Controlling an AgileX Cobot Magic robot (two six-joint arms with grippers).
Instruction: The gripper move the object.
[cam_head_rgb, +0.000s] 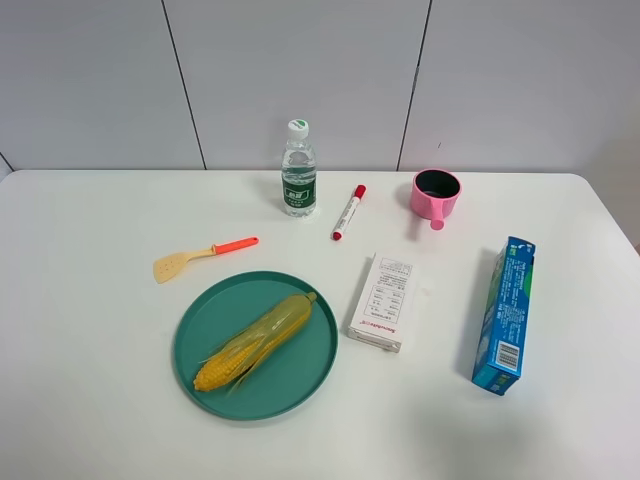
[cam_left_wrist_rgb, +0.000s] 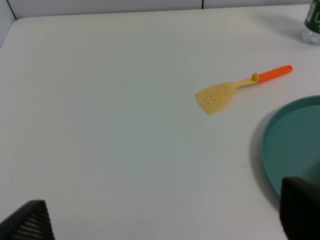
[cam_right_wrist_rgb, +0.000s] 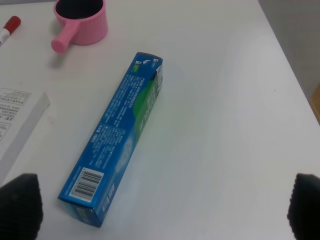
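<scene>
The yellow corn cob with yellow-green husk leaves lies diagonally on a teal plate at the front left of the table. Neither arm shows in the exterior high view. In the left wrist view the left gripper is open, its dark fingertips far apart above bare table, with the plate's rim beside one finger. In the right wrist view the right gripper is open, its fingertips wide apart above the table beside a blue box. The corn is out of both wrist views.
A yellow spatula with orange handle lies behind the plate. A water bottle, a red marker and a pink cup stand at the back. A white box and the blue box lie to the right.
</scene>
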